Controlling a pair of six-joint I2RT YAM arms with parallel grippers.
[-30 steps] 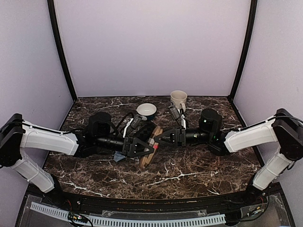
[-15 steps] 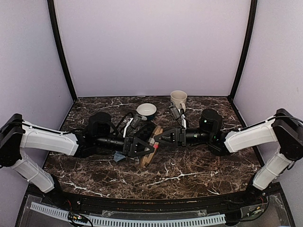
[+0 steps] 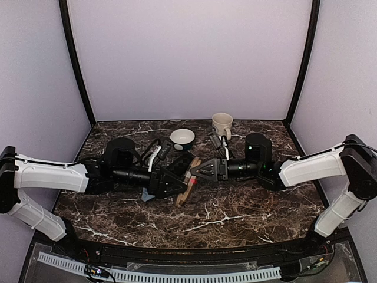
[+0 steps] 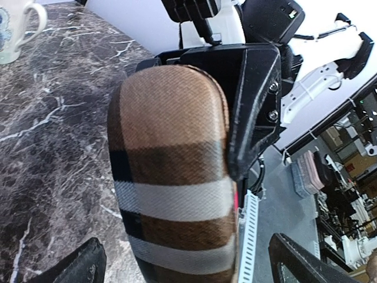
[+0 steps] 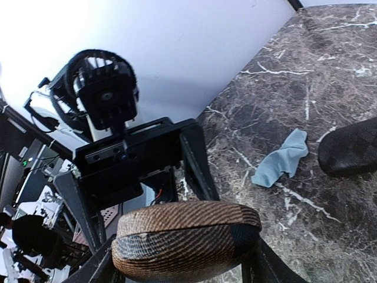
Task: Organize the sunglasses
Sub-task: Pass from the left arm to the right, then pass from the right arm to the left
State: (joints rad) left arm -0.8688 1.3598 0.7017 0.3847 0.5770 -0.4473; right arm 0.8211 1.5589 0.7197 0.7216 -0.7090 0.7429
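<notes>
sunglasses: not visible in any view. Can't tell whether they are inside a case or hidden under an arm.
brown striped case (image 4: 171, 177): looks closed and is held by the right claw alone at mid-table. One rounded end sits in the right claw and the body runs into the left claw's gap. It looks tilted; can't tell whether the low end rests on the table.
right claw (image 3: 203, 171): about half closed, with a finger on each side of the case's end, pinching it across its width. It is the only thing gripping the case.
left claw (image 4: 188, 262): spread wide, with clear space between each fingertip and the case's sides. It holds nothing.
why, my read: the right claw is acting as a clamp so the case doesn't slide. The left claw is backed off wide, either to re-grip or to get at the lid.
black checkered case (image 5: 353, 144): flat on the table off to one side of the right claw, apart from it and untouched.
blue cloth (image 3: 147, 194): crumpled on the table just beside the left claw's wrist, out of the pinch line.
mug (image 3: 222, 124), bowl (image 3: 182, 138): behind both claws by the back wall, well apart from them.
risk: a one-end pinch on a smooth rounded shell could let the case pivot or slip when the left claw closes.
</notes>
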